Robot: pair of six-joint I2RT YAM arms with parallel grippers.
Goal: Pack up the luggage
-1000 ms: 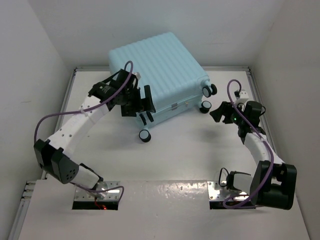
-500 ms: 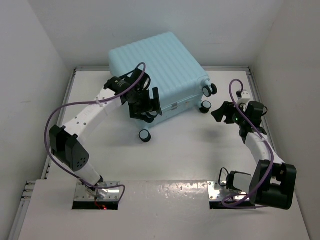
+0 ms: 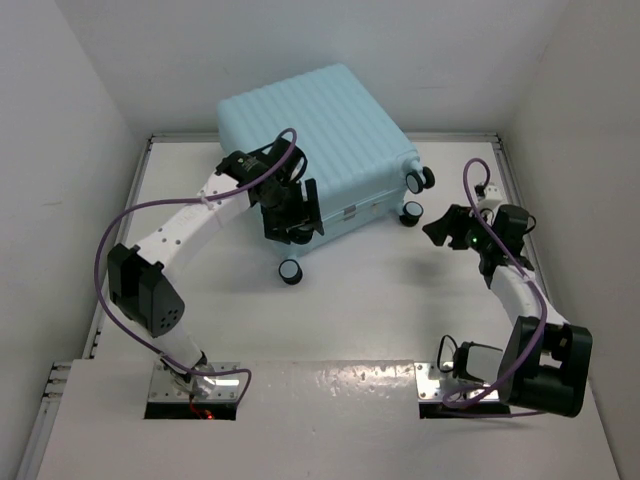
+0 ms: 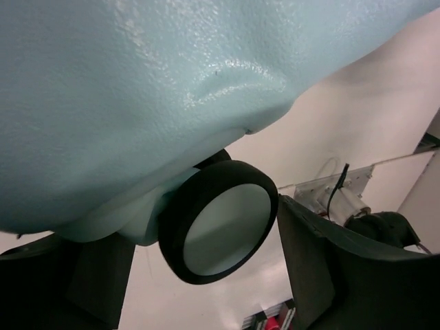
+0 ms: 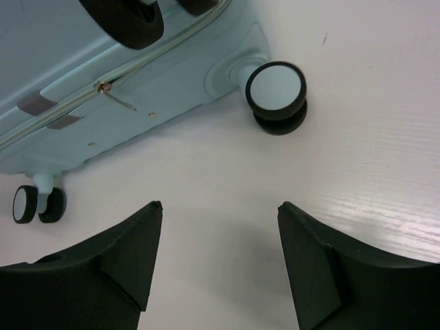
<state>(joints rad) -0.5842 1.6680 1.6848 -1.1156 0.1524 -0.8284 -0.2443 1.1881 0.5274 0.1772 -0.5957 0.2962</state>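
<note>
The luggage [image 3: 315,140], a pale aqua ribbed hard-shell suitcase, lies closed on the table at the back centre. My left gripper [image 3: 296,213] is open at its near-left corner. In the left wrist view the shell [image 4: 158,89] fills the top, and a black spinner wheel [image 4: 220,223] sits between my left gripper's [image 4: 206,227] spread fingers, with a narrow gap to the right finger [image 4: 344,268]. My right gripper [image 3: 440,225] is open and empty, low over bare table near the suitcase's right wheels. In its own view, my right gripper [image 5: 218,206] faces a wheel [image 5: 276,93] and the zipper pull [image 5: 113,97].
Another wheel [image 3: 289,272] juts out toward the table's middle, below my left gripper. Two wheels [image 3: 412,210] stick out on the suitcase's right side. White walls close in the table on the left, back and right. A silver mounting strip [image 3: 330,380] lies at the near edge.
My left arm has swung right and its gripper has closed in on the suitcase's near-left corner wheel. The right arm has barely moved. The suitcase has stayed put.
</note>
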